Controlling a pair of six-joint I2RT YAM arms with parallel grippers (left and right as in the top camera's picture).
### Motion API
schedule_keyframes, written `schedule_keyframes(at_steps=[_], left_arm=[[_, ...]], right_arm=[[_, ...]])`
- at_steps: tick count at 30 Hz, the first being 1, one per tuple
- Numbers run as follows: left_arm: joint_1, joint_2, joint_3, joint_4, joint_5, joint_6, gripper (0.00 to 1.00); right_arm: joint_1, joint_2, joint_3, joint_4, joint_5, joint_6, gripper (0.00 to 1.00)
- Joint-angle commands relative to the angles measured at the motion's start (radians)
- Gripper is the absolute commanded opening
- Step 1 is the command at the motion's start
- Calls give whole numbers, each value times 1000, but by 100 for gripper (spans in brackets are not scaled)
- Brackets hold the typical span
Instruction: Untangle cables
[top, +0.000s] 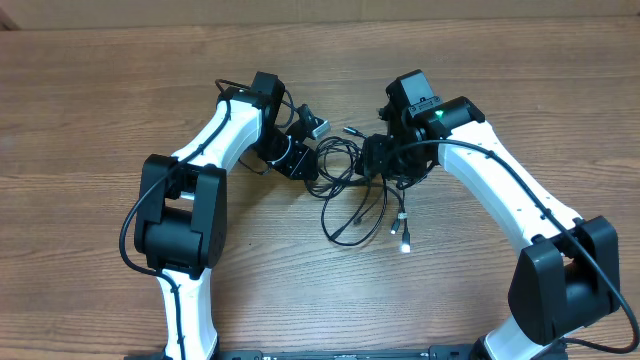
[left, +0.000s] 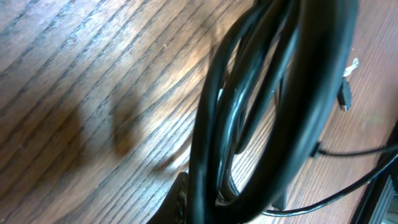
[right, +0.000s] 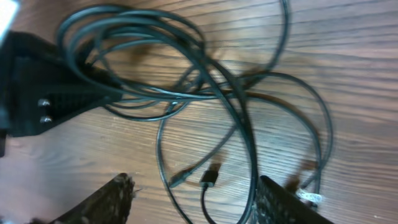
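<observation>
The cables (top: 345, 178) lie as a tangle of thin black loops mid-table between both arms. My left gripper (top: 300, 162) is shut on a bunch of loops at the tangle's left side. Up close, the cables (left: 261, 112) run thick and blurred through the left gripper (left: 230, 208). My right gripper (top: 380, 158) hovers over the right side of the tangle. In its wrist view the right gripper (right: 193, 202) stands open, with strands of the cables (right: 239, 118) passing under it, untouched. A black plug (right: 211, 175) and a silvery plug (right: 309, 196) rest on the wood.
Loose ends trail toward the front, one with a silvery plug (top: 405, 242). Another small plug (top: 351, 130) lies at the back. The left arm's base (top: 240, 353) and the right arm's base (top: 451, 352) flank the tangle on the wooden table (top: 100, 100).
</observation>
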Motion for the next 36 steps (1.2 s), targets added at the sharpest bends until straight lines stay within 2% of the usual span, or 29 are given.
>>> schedule_keyframes(at_steps=[1,5,10,15,19,22,30,36], left_arm=[[1,8,17,-2,63,24,4],[1,8,18,-2,73,23,4],[1,8,18,-2,73,23,4],[0,8,18,2,106,23,4],[1,8,18,0,137,24,4],[0,8,18,-4,137,24,4],[1,8,18,-8,164,29,4],[1,8,21,-53,196,109,4]], right_arm=[[2,-10,-4,40,-133,-48,65],[2,-6,-48,110,-233,-127,76],[1,-5,-84,183,-241,-140,82],[8,-1,-106,246,-241,-140,82],[16,2,-165,341,-178,-135,74],[14,7,-211,375,-86,-132,74],[13,9,-334,519,-32,-129,75],[13,9,-359,551,114,8,75]])
